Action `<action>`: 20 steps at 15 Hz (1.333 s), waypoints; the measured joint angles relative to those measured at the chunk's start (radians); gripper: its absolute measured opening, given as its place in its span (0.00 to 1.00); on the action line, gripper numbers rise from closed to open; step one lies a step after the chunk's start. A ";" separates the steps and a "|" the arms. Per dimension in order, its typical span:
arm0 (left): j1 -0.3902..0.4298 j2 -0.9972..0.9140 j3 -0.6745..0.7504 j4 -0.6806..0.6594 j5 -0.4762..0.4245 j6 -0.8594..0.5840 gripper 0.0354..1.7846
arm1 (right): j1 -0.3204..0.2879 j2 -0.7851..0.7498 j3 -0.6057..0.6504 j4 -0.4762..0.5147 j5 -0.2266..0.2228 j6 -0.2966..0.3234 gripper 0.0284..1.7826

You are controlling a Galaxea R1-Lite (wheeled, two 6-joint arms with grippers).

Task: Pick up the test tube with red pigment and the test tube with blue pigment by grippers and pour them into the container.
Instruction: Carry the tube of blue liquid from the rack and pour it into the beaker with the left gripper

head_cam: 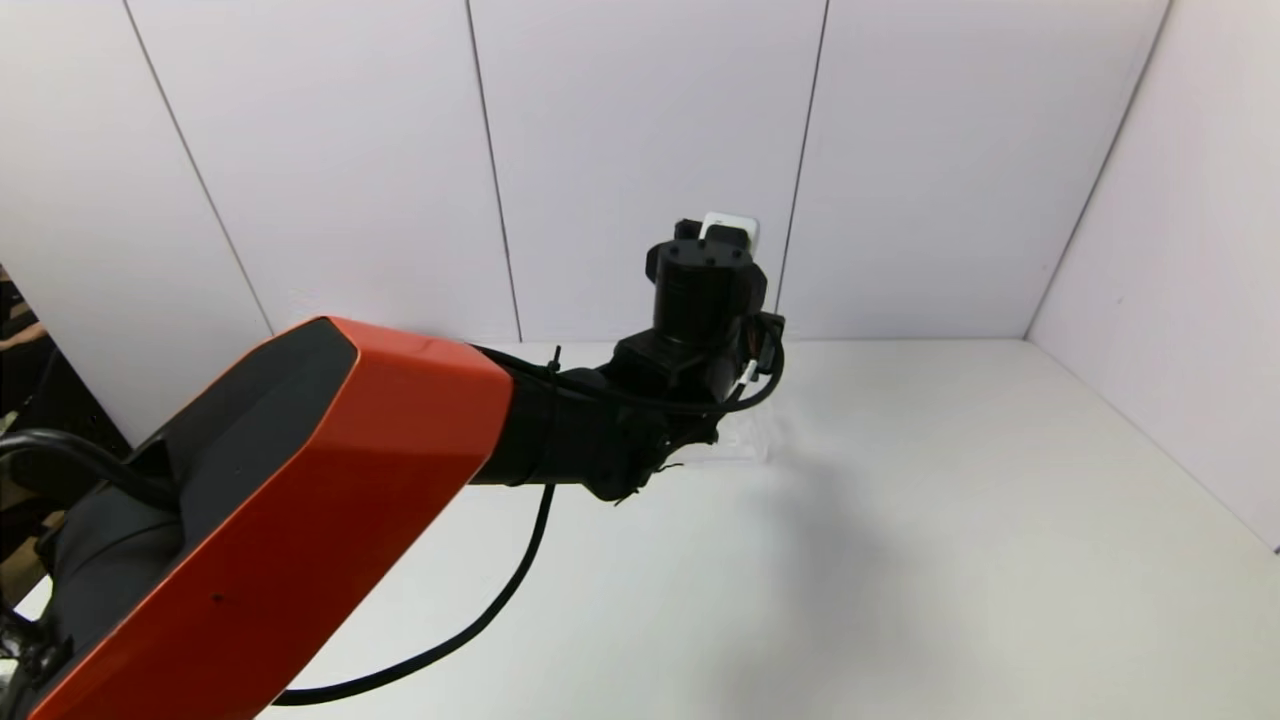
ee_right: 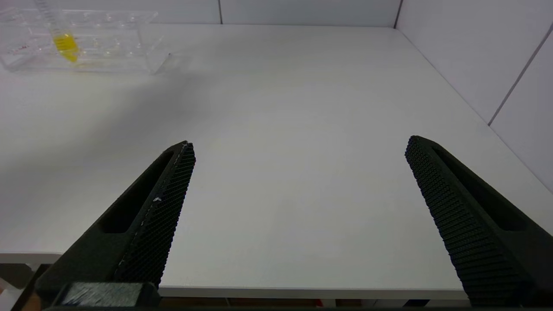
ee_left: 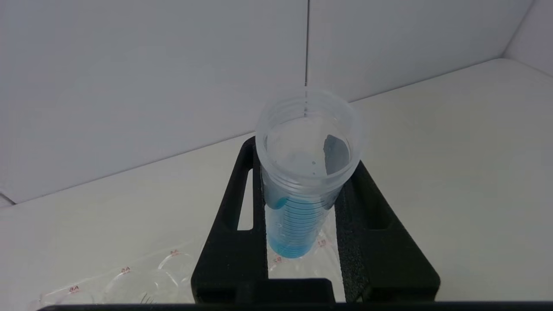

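In the left wrist view my left gripper [ee_left: 304,160] is shut on the test tube with blue pigment [ee_left: 293,224]. The tube stands upright between the black fingers [ee_left: 233,242], its open mouth towards the camera and its blue tip over the clear rack [ee_left: 129,280]. In the head view the left arm [head_cam: 700,300] reaches to the table's back middle, and its wrist hides the fingers and the tube. My right gripper [ee_right: 300,144] is open and holds nothing, low over the table's front edge. The test tube with red pigment and the container are out of view.
The clear tube rack [ee_right: 108,47] stands at the back of the white table [head_cam: 950,520] and holds a yellow-tipped tube [ee_right: 65,45]. A corner of the rack [head_cam: 748,440] shows under the left wrist. White walls close the table's back and right side.
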 joint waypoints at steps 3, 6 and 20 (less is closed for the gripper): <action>0.003 -0.047 0.004 0.010 0.011 0.014 0.24 | 0.000 0.000 0.000 0.000 0.000 0.000 1.00; 0.004 -0.109 0.022 0.012 0.012 0.026 0.24 | 0.000 0.000 0.000 0.000 0.000 0.000 1.00; 0.190 -0.405 0.249 0.106 0.041 0.079 0.24 | 0.000 0.000 0.000 0.000 0.000 0.000 1.00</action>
